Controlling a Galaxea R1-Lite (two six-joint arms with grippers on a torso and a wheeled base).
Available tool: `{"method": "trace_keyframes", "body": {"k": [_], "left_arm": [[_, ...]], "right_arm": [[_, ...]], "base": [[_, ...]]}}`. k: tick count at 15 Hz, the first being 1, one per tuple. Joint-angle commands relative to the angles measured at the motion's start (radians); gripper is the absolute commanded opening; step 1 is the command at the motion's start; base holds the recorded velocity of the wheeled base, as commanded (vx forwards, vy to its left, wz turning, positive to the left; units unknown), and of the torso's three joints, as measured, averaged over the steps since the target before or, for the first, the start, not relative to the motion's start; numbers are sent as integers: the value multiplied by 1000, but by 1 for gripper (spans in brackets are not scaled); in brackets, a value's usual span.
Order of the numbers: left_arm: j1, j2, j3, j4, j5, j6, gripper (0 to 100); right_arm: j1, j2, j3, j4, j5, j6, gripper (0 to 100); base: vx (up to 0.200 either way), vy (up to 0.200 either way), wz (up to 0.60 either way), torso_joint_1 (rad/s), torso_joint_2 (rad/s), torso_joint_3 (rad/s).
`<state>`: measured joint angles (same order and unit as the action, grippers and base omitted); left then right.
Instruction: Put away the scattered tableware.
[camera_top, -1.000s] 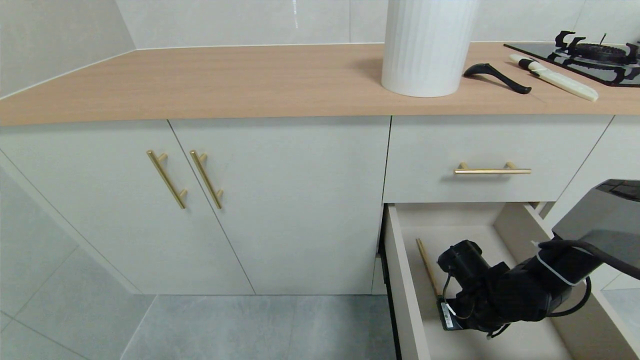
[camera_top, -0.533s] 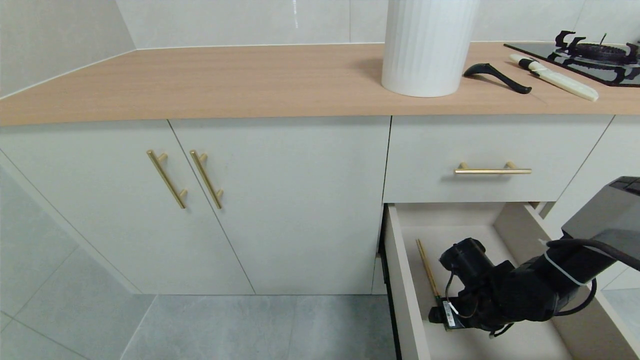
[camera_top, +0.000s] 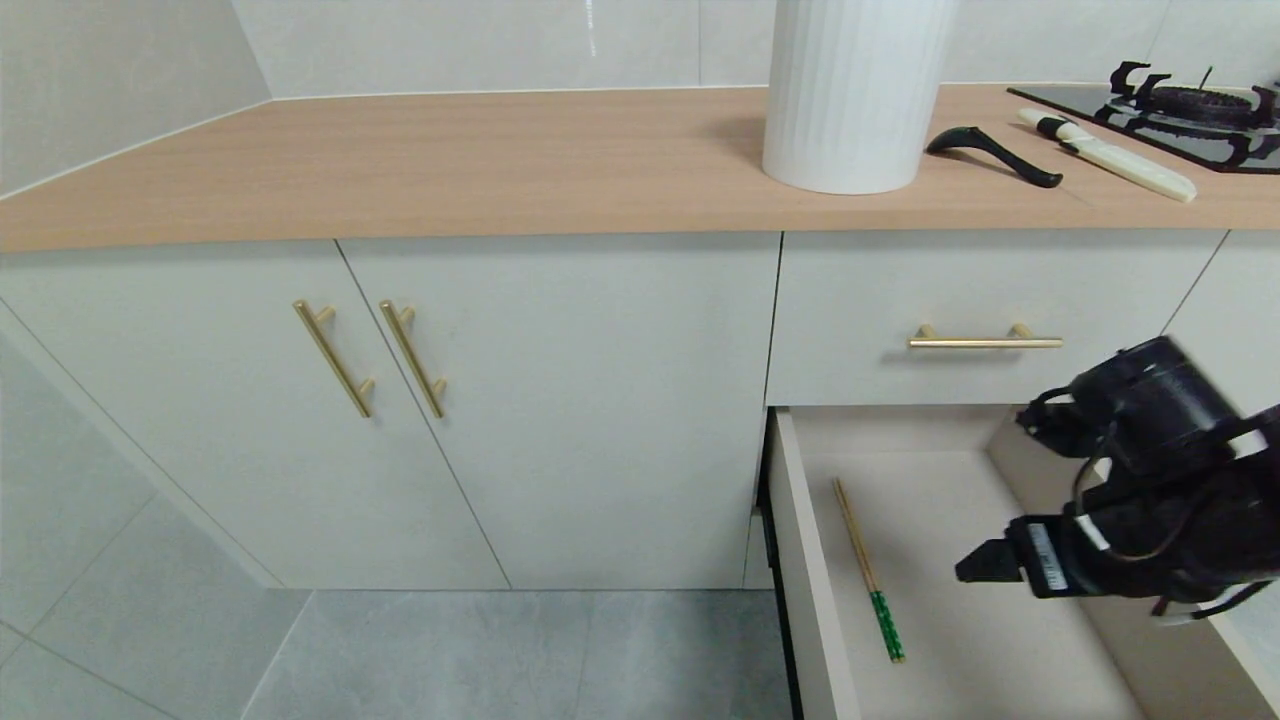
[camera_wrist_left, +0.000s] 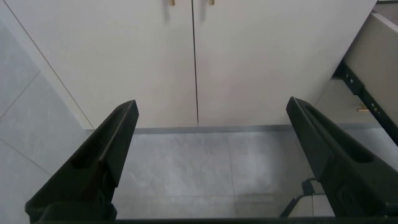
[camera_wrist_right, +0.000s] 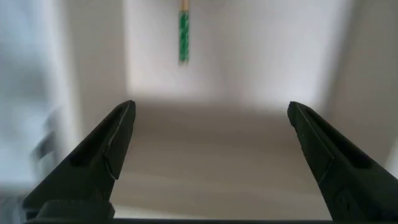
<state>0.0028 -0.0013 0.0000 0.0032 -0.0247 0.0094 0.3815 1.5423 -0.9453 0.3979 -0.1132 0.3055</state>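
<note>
A pair of wooden chopsticks (camera_top: 868, 570) with green ends lies flat in the open lower drawer (camera_top: 803, 570), close to its left wall. My right gripper (camera_top: 978, 566) hangs open over the drawer's right half, well clear of the chopsticks and holding nothing. In the right wrist view the green end of the chopsticks (camera_wrist_right: 184, 30) shows beyond the spread fingers (camera_wrist_right: 99, 163) on the drawer floor. A black-handled utensil (camera_top: 992, 152) and a white knife (camera_top: 1108, 156) lie on the wooden countertop (camera_top: 450, 160). My left gripper (camera_wrist_left: 208, 163) is open and empty above the grey floor, facing the cabinet doors.
A tall white ribbed container (camera_top: 852, 92) stands on the counter left of the utensils. A black gas stove (camera_top: 1190, 108) sits at the far right. The upper drawer with a gold handle (camera_top: 985, 342) is closed above the open one. Two cabinet doors (camera_top: 400, 400) are closed.
My right gripper has lifted and drawn back to the right, away from the green end of the chopsticks. The chopsticks stay lying in the drawer.
</note>
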Motion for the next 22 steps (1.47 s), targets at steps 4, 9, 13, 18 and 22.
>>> {"method": "trace_keyframes", "body": {"k": [4,9,13,18,22], "left_arm": [[0,1,0,0,0,0,100],[0,1,0,0,0,0,100],[0,1,0,0,0,0,100],[0,1,0,0,0,0,100],[0,1,0,0,0,0,100]], "right_arm": [[-148,-226,-159,167,112,-69,100],[-150,-238,-147,130,113,-74,100],[-151,-252,-139,122,112,-82,100],[-151,-254,-139,122,110,-88,100],[-151,-246,-139,122,110,-88,100]], "base": [[0,0,0,0,0,0],[0,0,0,9,-21,-4],[0,0,0,141,-185,-221],[0,0,0,112,-565,-261],[0,0,0,292,-493,-260]]}}
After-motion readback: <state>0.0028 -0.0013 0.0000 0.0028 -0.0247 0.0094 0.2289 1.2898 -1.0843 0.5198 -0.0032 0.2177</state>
